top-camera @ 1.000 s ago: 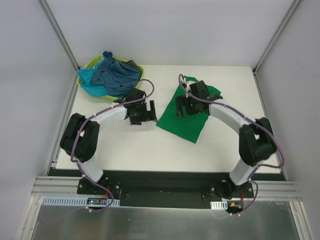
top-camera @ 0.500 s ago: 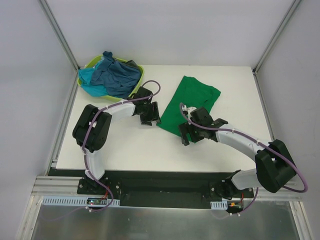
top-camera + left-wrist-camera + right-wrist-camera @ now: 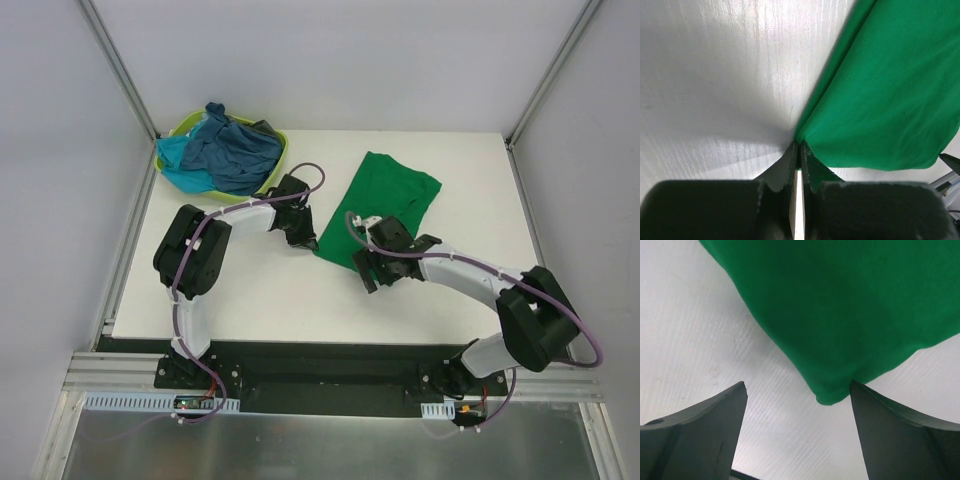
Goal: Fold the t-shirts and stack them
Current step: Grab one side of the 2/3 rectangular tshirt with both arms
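A bright green t-shirt (image 3: 388, 200) lies flat on the white table, right of the middle. My left gripper (image 3: 304, 234) sits at its left corner. In the left wrist view the jaws (image 3: 800, 148) are pressed together with the green t-shirt's (image 3: 890, 85) corner pinched at the tips. My right gripper (image 3: 373, 270) hovers over the shirt's near corner. In the right wrist view it (image 3: 797, 386) stands open, with the tip of the green cloth (image 3: 832, 395) beside the right finger (image 3: 875, 415). Other t-shirts (image 3: 235, 155), dusty blue, turquoise and dark grey, are heaped at the back left.
The heap of shirts fills a lime-green basket (image 3: 178, 128) at the table's back-left corner. Bare white tabletop (image 3: 260, 290) stretches in front of both grippers. Metal frame posts (image 3: 120, 70) rise at the back corners.
The left gripper moved right to the shirt's left corner and shut on it. The right arm swung from the far part of the shirt to its near corner, jaws narrowing slightly.
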Tool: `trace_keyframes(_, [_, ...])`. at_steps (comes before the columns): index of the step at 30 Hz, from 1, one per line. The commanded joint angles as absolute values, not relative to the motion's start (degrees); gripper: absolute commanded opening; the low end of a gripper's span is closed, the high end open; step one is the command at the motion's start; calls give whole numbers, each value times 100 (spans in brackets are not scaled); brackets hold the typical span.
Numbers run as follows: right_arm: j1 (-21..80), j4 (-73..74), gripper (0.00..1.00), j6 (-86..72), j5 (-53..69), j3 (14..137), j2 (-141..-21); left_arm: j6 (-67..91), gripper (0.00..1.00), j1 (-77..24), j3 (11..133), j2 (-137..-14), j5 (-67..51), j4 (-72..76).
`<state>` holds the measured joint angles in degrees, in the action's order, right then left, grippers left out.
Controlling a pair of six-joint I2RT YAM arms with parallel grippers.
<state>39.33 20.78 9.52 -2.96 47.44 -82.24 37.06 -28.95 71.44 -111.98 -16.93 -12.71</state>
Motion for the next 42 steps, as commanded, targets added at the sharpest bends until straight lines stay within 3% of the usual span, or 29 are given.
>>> trace_keyframes(1, [3982, 2495, 81, 1046, -703, 5299, -8718, 3665, 0, -2944, 7242, -11110, -1460, -1327])
trace_keyframes(4, [3990, 2724, 70, 897, -747, 5431, -8920, 3648, 0, -2936, 7233, -11066, -1328, -1327])
trace_keyframes(17, [4025, 2848, 45, 554, -466, 5326, -9360, 3586, 0, -2892, 7190, -10995, -1248, -1371])
trace_keyframes(22, [4069, 2971, 18, 396, -300, 5476, -9536, 3595, 0, -2892, 7023, -10776, -1073, -1397])
trace_keyframes(27, [4446, 3041, 2, 334, 631, 5370, -9072, 3744, 0, -2892, 6426, -10021, -423, -1450])
trace_keyframes(37, [5238, 2242, 0, -174, 3267, 5168, -7841, 4078, 0, -2892, 5204, -7640, 887, -2126])
trace_keyframes(42, [5335, 1584, 0, -728, 4007, 4966, -7305, 4034, 0, -2892, 4975, -6383, 1072, -2320])
